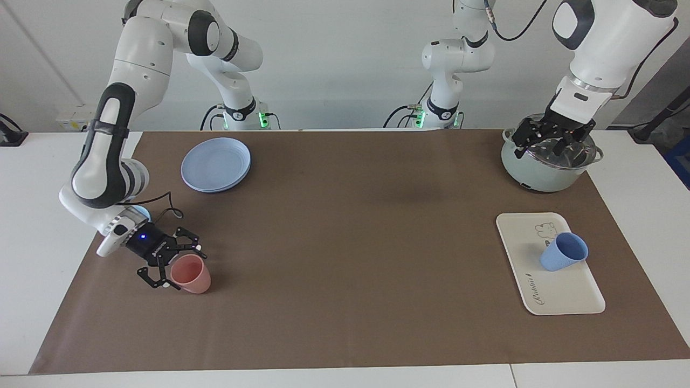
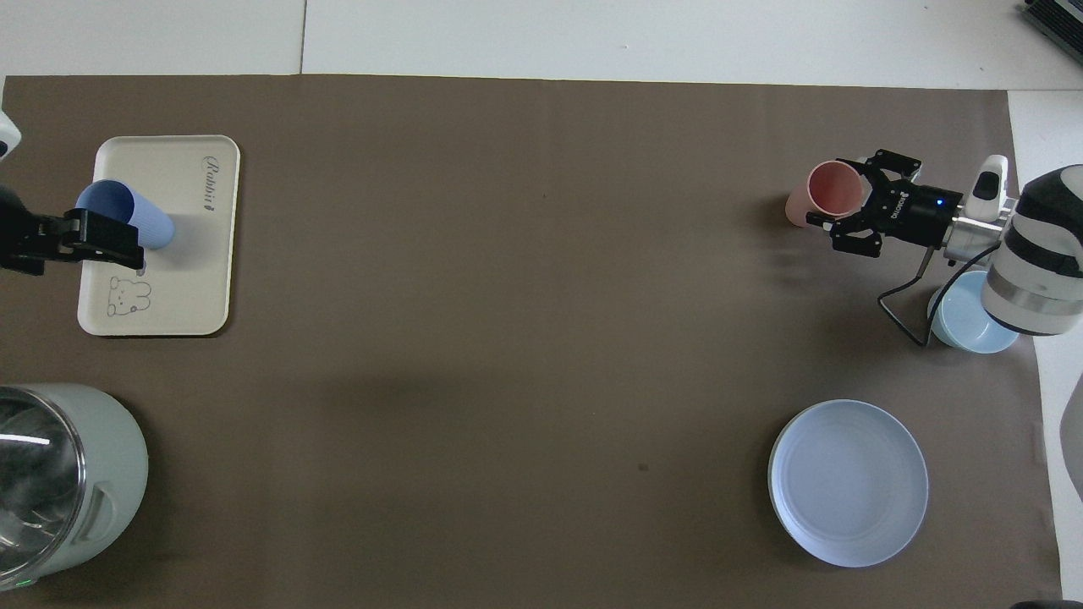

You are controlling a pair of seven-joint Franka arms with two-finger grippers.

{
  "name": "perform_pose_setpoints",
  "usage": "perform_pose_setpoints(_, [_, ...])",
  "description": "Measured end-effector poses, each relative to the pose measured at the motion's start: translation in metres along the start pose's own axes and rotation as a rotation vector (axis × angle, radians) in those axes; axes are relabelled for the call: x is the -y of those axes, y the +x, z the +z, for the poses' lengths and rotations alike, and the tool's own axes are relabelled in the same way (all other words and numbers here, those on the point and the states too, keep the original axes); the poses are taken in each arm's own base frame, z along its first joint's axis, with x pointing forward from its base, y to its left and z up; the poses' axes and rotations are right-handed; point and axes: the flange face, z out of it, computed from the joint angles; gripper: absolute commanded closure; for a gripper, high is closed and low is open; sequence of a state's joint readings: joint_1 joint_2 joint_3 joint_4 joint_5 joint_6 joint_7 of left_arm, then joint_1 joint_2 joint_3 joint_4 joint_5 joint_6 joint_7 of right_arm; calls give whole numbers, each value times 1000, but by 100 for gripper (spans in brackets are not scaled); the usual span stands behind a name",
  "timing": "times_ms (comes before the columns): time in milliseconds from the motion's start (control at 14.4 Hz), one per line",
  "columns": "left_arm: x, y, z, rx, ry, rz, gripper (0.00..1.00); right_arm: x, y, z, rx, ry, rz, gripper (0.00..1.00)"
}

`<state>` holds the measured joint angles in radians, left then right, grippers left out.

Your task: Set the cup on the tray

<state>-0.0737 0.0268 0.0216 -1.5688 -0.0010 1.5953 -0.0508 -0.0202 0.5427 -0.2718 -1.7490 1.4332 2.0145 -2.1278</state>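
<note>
I count two tumblers, one tray, one plate, one bowl and one pot on my desk. The cup stands on the tray, upright, roughly mid-tray, between the bear drawing and the script word, which I read as "Rabbit". The tray lies at the left arm's end of the desk, farther from the robots than the pot.

My left tool hangs high over the tray, well apart from the cup; its fingers look spread.

My right tool is low at the right arm's end, fingers spread around the pink tumbler, one on each side; I cannot tell whether they touch it. Small white lettering on this tool's body reads "Robotiq".

The bowl sits beside the right arm's wrist, partly hidden. The plate lies nearer the robots than the pink tumbler.
</note>
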Motion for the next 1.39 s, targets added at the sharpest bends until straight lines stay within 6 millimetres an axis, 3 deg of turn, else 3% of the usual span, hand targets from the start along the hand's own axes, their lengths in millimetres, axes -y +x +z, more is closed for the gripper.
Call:
perform_pose_setpoints(277, [-5,1,3,6,0,12,0,-6,35,-23,-24,-31,-35,0])
perform_pose_setpoints(624, [-16,0,2,5,0,31,0,6,131,-77,66,-30,97,0])
perform_pose_setpoints(763, [-18,-1,2,5,1,34,0,15,160,-89,88,-38,174,0])
perform_pose_setpoints(1040, [-15,-1,1,5,1,30,0,25,198,-96,233,-131,285,0])
perform_pose_setpoints(1249, [-11,-1,1,6,1,23,0,46,241,-90,393,-262,366,0])
perform_pose_setpoints(1387, [-10,-1,1,6,1,31,0,57,258,-87,483,-354,432,0])
